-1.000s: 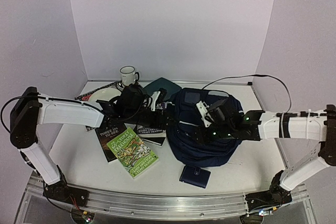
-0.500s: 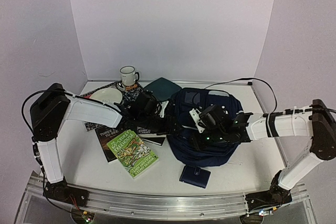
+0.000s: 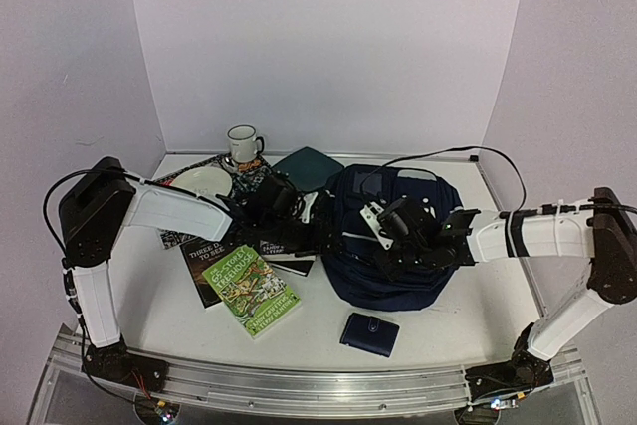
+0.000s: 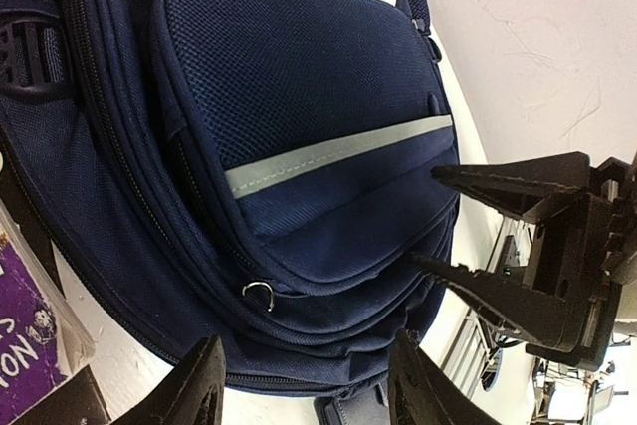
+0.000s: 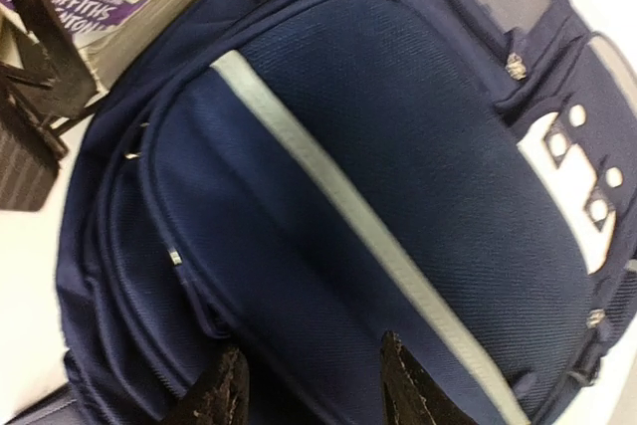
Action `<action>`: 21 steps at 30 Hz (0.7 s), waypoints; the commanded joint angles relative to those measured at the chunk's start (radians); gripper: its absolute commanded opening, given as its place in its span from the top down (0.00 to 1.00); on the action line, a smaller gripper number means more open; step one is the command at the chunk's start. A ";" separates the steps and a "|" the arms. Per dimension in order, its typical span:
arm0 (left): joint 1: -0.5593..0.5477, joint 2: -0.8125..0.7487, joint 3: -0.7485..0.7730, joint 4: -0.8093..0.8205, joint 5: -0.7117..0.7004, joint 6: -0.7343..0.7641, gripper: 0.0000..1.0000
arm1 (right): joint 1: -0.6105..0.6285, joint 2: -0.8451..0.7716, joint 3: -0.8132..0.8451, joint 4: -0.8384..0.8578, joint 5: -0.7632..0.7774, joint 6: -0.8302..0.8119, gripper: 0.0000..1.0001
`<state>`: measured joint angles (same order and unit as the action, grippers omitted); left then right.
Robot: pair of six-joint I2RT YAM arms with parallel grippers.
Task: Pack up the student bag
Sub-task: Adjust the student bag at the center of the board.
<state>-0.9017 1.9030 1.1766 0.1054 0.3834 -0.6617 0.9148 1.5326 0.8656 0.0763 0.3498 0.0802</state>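
Okay, large navy-blue fabric student bag [image 3: 383,291] lies flat on the white surface [image 3: 159,296], right of centre, front pocket and thin grey-white stripe [image 4: 338,151] facing up. All zips look closed and nothing seems packed, so my read is the opening step comes first. The left pincer [image 4: 304,370] sits at the bag's 9 o'clock edge with its jaws wide and nothing between them, hanging just off the lower pocket seam. A small metal ring zip pull [image 4: 259,293] shows just ahead of it, probably why it is parked there. The right pincer [image 5: 311,365] reaches in from 3 o'clock over the top of the bag. Its jaws are parted about halfway above the navy fabric, no pull or fold visibly clamped, and its tips point at the pocket edge opposite the left one. It looks set to pin or pinch cloth while the other side works the zip. A green illustrated paperback [image 3: 251,289] and a dark-cover paperback [image 3: 206,258] wait at the bag's 9 o'clock, likely the cargo. A small navy snap wallet [image 3: 369,333] sits at its 6 o'clock. White enamel mug [image 3: 242,143], cream round plate [image 3: 204,182] and dark teal square plate [image 3: 307,164] are at 10 to 11 o'clock, well apart from the action. Risk: soft fabric bunches and the small ring pull is easy to miss.
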 commanded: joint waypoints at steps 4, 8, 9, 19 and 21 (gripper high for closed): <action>0.009 0.068 0.118 -0.017 0.035 0.030 0.43 | -0.002 0.029 0.075 -0.046 0.123 -0.066 0.54; 0.009 0.093 0.134 -0.038 0.039 0.050 0.43 | -0.007 0.028 0.093 -0.048 0.117 -0.071 0.54; 0.010 0.098 0.137 -0.041 0.040 0.051 0.43 | -0.007 0.022 0.100 -0.056 0.099 -0.072 0.54; 0.010 0.131 0.176 -0.041 0.093 0.028 0.56 | -0.007 -0.053 0.065 -0.099 -0.197 0.125 0.56; 0.010 0.132 0.175 -0.042 0.091 0.027 0.57 | -0.007 -0.055 0.044 -0.093 -0.211 0.156 0.57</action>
<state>-0.8892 2.0295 1.3085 0.0517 0.4466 -0.6302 0.9092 1.5232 0.9403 0.0162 0.2307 0.1227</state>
